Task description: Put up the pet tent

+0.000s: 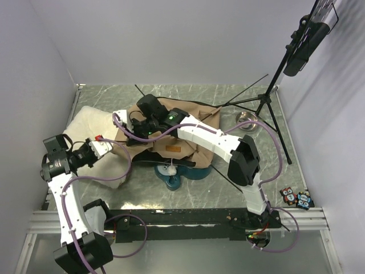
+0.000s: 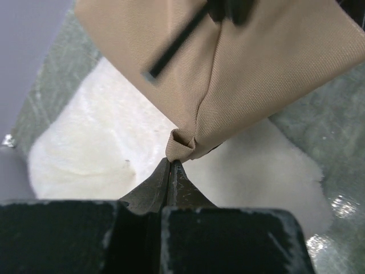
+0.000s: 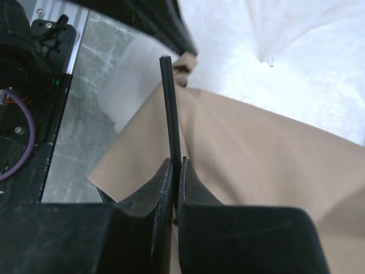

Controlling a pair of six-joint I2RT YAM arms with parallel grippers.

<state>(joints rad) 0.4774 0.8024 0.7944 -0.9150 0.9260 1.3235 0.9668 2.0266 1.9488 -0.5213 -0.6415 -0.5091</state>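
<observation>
The pet tent (image 1: 191, 123) lies collapsed mid-table, tan fabric with a brown label patch (image 1: 173, 149) and a white pompom (image 1: 171, 169) at its front. My left gripper (image 1: 111, 145) is shut on the tent's left corner. In the left wrist view the fingers (image 2: 171, 164) pinch a small fold of that fabric (image 2: 251, 68) above the cream pillow (image 2: 97, 148). My right gripper (image 1: 130, 132) reaches over the tent's left part. In the right wrist view it (image 3: 177, 162) is shut on a thin black pole (image 3: 169, 103) whose free end points toward that corner, over the fabric (image 3: 256, 165).
A cream pillow (image 1: 94, 123) lies at the left under the tent's corner. A teal plastic pet toy sticks out at the tent's front. A tripod (image 1: 268, 97) and a metal bowl (image 1: 246, 119) stand at the back right. Small owl toys (image 1: 295, 198) sit near the right front edge.
</observation>
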